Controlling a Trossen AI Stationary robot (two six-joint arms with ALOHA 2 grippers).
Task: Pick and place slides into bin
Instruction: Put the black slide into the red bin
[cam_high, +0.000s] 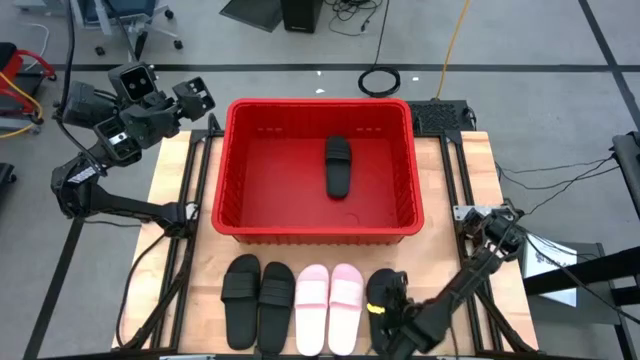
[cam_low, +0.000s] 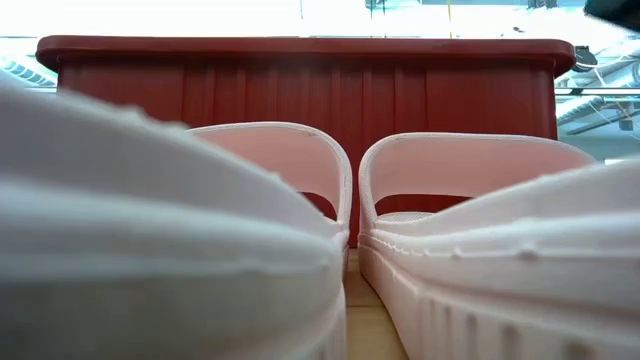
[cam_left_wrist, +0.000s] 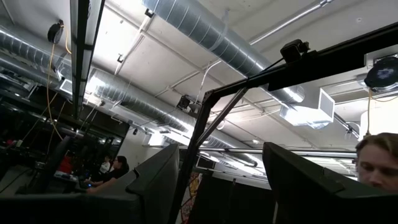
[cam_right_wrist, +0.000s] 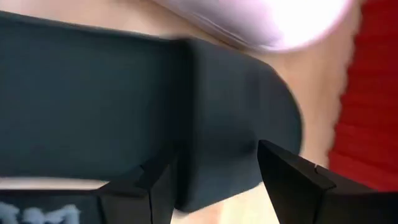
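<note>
Straddling the rightmost black slide (cam_high: 384, 300) in the front row, the right gripper (cam_high: 392, 318) stood spread, not yet pinching. Pink slide (cam_high: 346, 294) just beside it: snag risk. Red bin (cam_high: 318, 232) beyond it held one black slide (cam_high: 338, 166). Left gripper (cam_high: 196, 108) parked well apart, spread.

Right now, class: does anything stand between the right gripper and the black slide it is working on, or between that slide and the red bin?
Nothing visible does. The right gripper is already down on the black slide at the row's right end, its fingers straddling the strap. Only bare table lies between the slide and the bin; its near wall must be cleared.
</note>
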